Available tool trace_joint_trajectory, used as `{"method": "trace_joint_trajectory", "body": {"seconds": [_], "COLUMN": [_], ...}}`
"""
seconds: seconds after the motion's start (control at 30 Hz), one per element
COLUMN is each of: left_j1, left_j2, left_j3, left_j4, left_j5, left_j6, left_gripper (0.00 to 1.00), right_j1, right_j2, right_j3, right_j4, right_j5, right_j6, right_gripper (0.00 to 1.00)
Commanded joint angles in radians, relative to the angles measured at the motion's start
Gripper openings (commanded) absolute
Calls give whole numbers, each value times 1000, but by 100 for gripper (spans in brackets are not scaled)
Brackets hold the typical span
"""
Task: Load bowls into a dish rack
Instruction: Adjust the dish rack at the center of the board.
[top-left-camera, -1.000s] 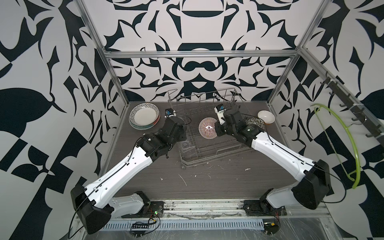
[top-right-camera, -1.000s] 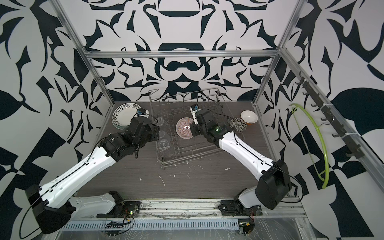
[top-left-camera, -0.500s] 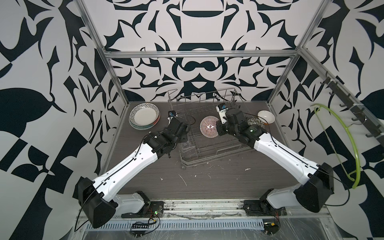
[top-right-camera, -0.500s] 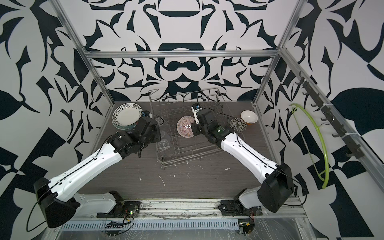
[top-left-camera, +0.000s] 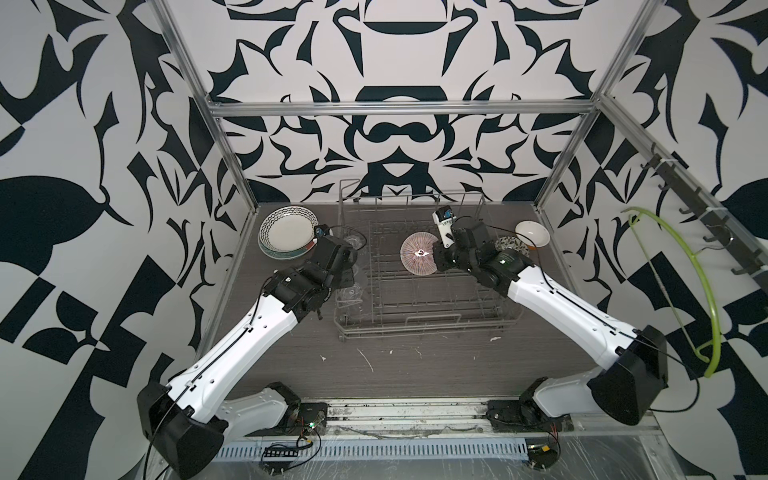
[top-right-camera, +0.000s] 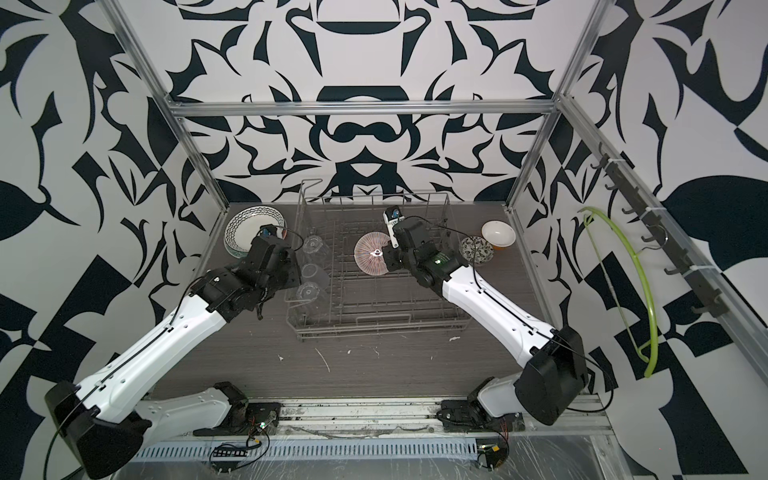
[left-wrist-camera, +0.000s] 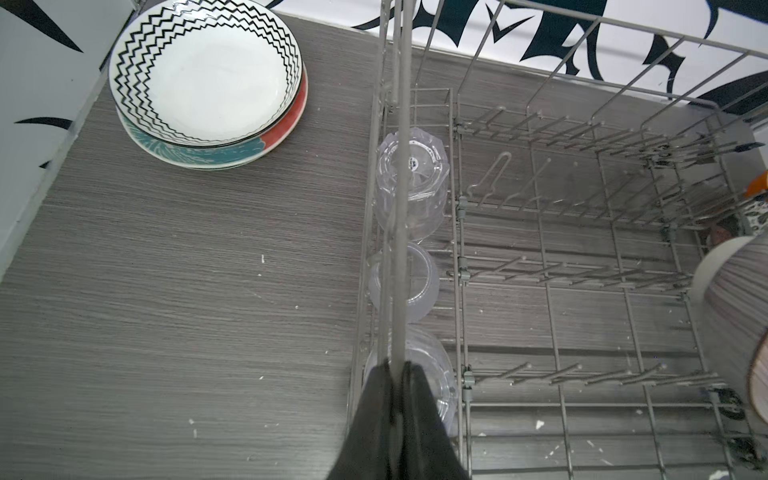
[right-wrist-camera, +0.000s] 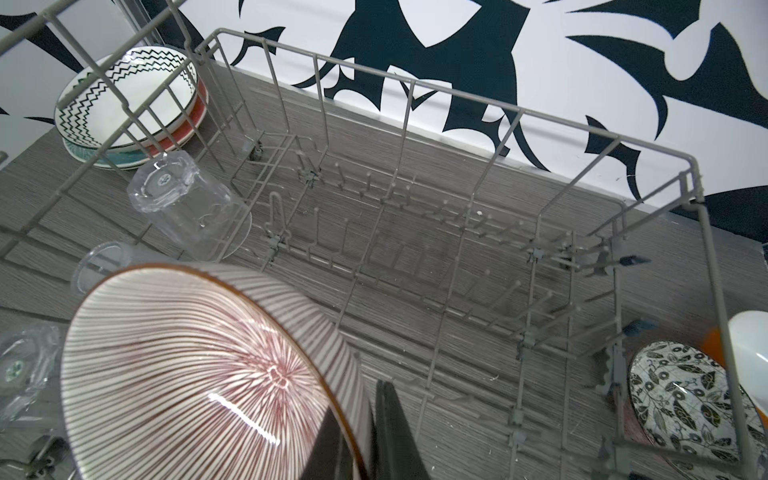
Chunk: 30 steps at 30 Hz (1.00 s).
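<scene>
The right gripper (right-wrist-camera: 365, 440) is pinching the rim of the striped bowl (right-wrist-camera: 187, 374). The bowl hangs on edge over the middle of the dish rack (top-left-camera: 432, 319), with its open face turned toward 6 o'clock. I cannot tell whether it touches the prongs yet. The left gripper (left-wrist-camera: 395, 399) is pressed together on the top wire of the rack's 9 o'clock wall, to pull the rack round straight.

What could go wrong:
- The hold is a thin pinch on a glazed rim, so the bowl could pivot or slip out and chip on the prongs.
- If the bowl comes down out of line with a gap, it would likely ride on the prong tips and flop flat.
- A swing toward 9 o'clock could knock the nearest of the glasses (left-wrist-camera: 411, 183).
- If the left arm keeps pulling while clamped, the whole rack would shift further under the bowl.
- The right forearm crosses the rack's 3 o'clock wall close to the floral bowl (top-right-camera: 478, 249) and could nudge it.

Counted:
- **Bowls:** five. The striped one is in hand. The floral one and the orange bowl (top-right-camera: 498, 232) sit side by side on the table outside the rack at 2 o'clock. None is seated yet.
- **Glasses:** three, base up, in a row inside the rack along its 9 o'clock side.
- **Plates:** none; the two dishes stacked at 10 o'clock outside the rack are bowls.
- **Rack:** one
</scene>
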<state>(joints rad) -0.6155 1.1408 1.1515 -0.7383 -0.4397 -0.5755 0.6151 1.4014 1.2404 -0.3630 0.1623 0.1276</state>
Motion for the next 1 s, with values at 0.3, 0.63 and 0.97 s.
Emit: {"method": "trace_joint_trajectory", "body": {"seconds": [0.3, 0.63, 0.97], "left_j1": [57, 57, -49], "left_j2": [-20, 11, 240], "left_j3": [16, 208, 310], "left_j4": [18, 6, 106], "left_j5": [-7, 65, 147], "left_j6": [101, 132, 141], "left_gripper": [42, 42, 39], "right_j1": [0, 0, 1], "right_j2": [-39, -13, 37], "right_j3": [27, 25, 85], "right_j4": [55, 73, 77], "right_j5": [51, 33, -23], "right_j6": [-5, 3, 6], "right_gripper": [0, 0, 0]}}
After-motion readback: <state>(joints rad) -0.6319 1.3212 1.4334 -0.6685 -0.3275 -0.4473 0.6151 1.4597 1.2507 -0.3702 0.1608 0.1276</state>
